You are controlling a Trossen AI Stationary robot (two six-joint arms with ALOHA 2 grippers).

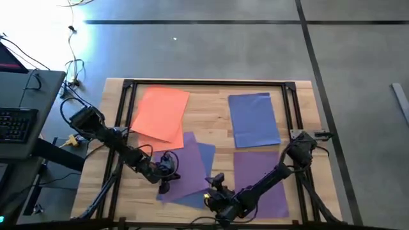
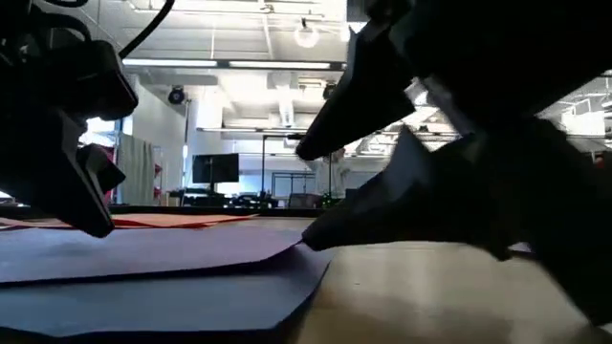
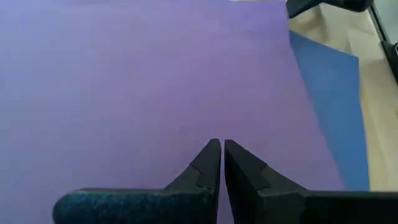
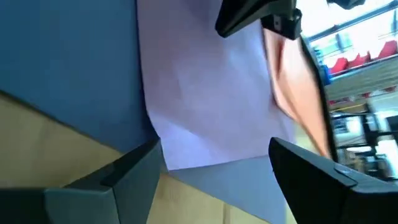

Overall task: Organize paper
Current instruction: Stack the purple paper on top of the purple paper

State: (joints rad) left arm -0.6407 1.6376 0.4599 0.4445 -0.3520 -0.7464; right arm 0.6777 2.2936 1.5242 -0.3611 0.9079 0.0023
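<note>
Your worktop (image 1: 211, 105) holds sorted stacks; left gripper (image 3: 222, 163), fingers pressed together, pins the purple sheet (image 3: 149, 81) while right gripper (image 4: 214, 165), fingers spread, straddles its corner.

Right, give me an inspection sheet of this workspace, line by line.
Surface: wooden table inside a dark frame.
Job's things: orange paper far left; blue paper far right; purple paper near right; purple sheet overlapping a blue sheet near centre.
Clutter: nothing seen.
Grippers: left gripper shut, over the purple sheet; right gripper open at that sheet's corner.
Cables: loose cables on the floor, left.
Surroundings: keyboard on a side desk.
</note>
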